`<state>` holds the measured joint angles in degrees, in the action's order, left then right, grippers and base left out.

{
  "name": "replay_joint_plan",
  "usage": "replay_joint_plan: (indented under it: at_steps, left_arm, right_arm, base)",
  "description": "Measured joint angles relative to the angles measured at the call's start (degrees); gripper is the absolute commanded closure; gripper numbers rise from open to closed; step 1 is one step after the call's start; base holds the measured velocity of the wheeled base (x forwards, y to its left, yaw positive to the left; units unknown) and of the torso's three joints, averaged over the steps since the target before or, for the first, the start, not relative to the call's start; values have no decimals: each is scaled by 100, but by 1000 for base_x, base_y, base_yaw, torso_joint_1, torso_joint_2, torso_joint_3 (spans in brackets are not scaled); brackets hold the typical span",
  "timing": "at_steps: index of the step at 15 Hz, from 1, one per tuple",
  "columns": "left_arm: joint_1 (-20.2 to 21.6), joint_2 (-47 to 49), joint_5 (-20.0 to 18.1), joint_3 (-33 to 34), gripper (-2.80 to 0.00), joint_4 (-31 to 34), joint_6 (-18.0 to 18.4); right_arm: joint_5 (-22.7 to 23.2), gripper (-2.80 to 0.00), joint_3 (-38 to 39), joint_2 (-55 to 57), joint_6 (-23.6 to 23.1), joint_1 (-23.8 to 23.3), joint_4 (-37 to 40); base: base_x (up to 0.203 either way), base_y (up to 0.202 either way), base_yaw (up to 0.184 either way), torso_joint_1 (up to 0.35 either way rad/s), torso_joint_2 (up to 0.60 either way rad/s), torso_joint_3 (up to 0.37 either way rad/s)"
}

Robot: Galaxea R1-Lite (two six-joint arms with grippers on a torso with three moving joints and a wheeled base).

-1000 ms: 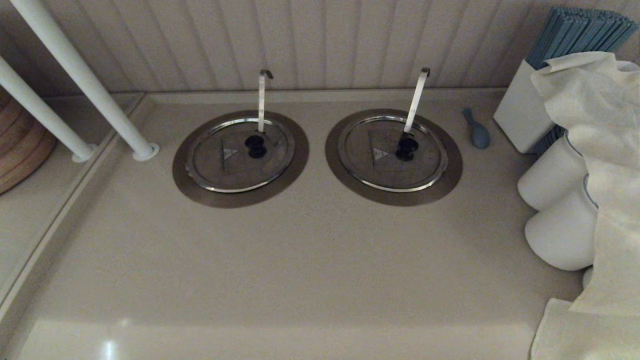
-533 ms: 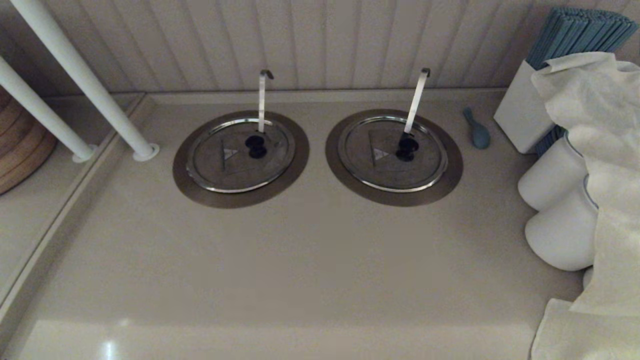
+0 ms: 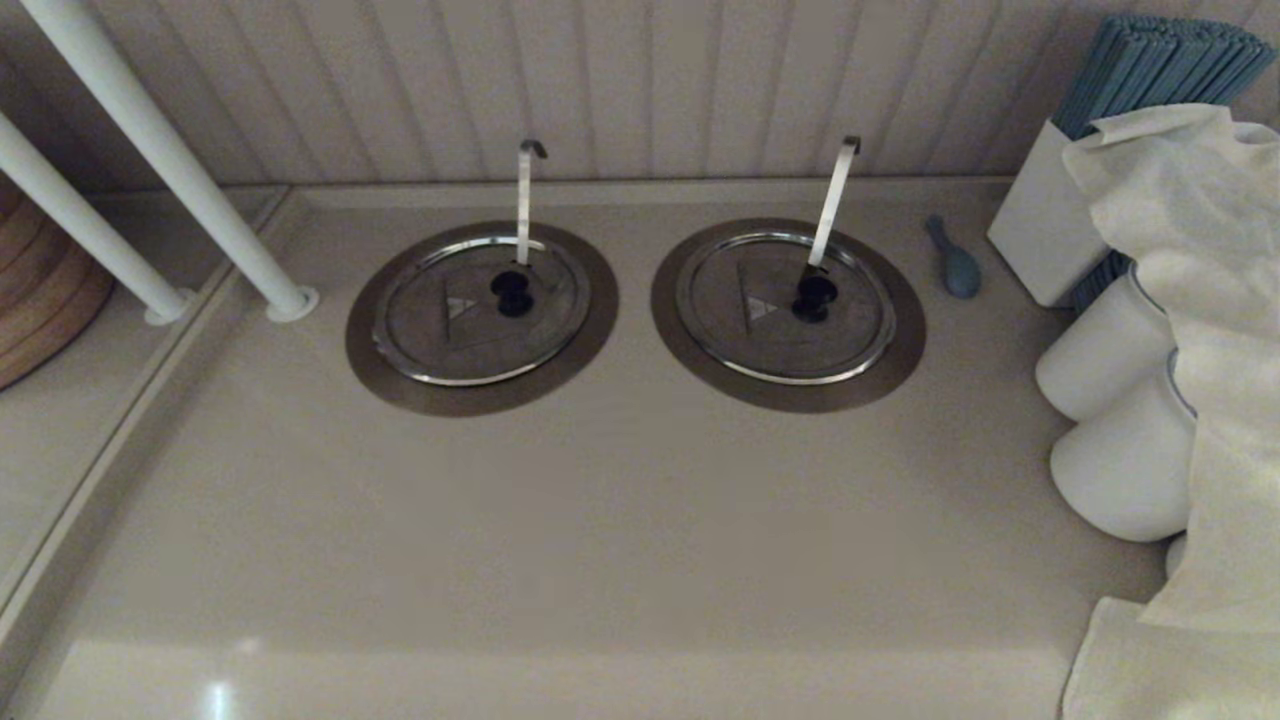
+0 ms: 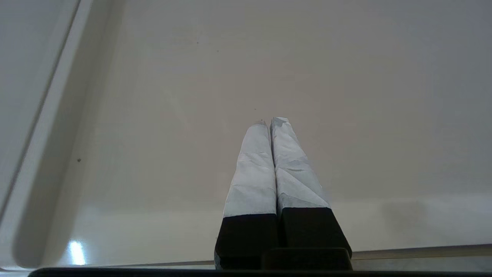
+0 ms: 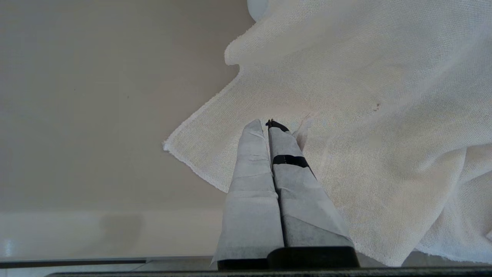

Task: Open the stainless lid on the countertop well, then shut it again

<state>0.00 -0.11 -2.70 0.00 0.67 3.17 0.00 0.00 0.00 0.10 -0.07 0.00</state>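
Lid (image 3: pixel 480 310) flat on well (image 3: pixel 400 385), twin at 3 o'clock, left claw (image 4: pixel 269 122) pressed together above bare tabletop (image 4: pixel 346 96), right claw (image 5: pixel 265 124) pressed together over cloth (image 5: pixel 365 115).

Before me the stainless lid (image 3: pixel 480 312) lies flat and closed over the countertop well (image 3: pixel 375 365), black knob up, ladle handle upright behind it.

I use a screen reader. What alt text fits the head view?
Two closed stainless lids sit in round wells in a beige counter; the left stainless lid covers the countertop well, with an upright ladle handle beside its black knob. A white cloth drapes at right.
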Motion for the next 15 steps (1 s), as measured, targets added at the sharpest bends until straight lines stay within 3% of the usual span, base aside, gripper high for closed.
replay_joint_plan:
  at_steps: [15]
  left_arm:
    - [0, 4, 34, 0, 0, -15, -108]
  right_arm:
    - [-10, 0, 0, 0, 27, -2, -7]
  base:
    - [0, 0, 0, 0, 0, 0]
